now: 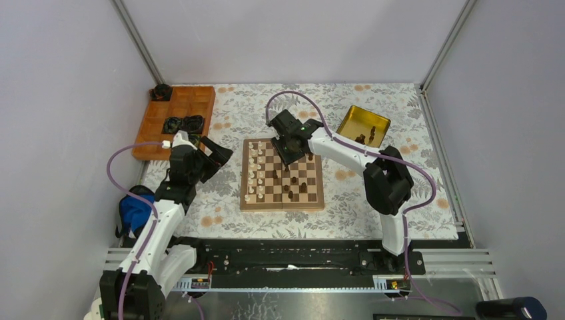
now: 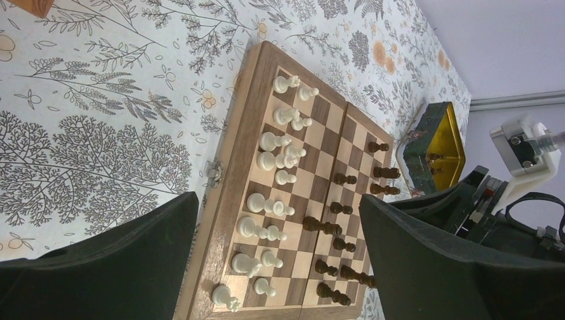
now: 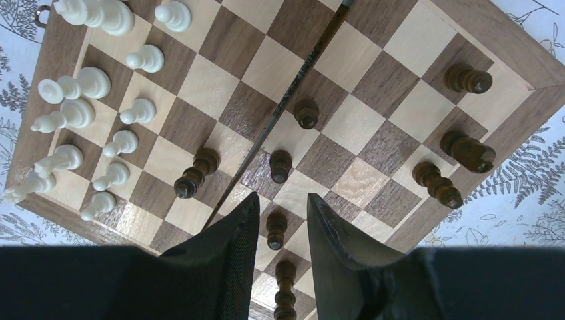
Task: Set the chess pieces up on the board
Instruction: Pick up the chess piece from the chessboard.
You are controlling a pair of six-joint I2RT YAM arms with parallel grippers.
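Just left of the board (image 1: 282, 207), the left gripper (image 2: 278, 199) hangs with jaws released and empty, no threat to the cream pieces (image 1: 252, 177) ranked along the board's left side. Over the board's right half, the right gripper (image 3: 282, 198) holds its jaws slackly parted above the dark pawns (image 3: 276, 230). A crooked descent could clip one and topple close neighbours. Right of the board, the tin (image 1: 353, 117) holds more dark pieces.
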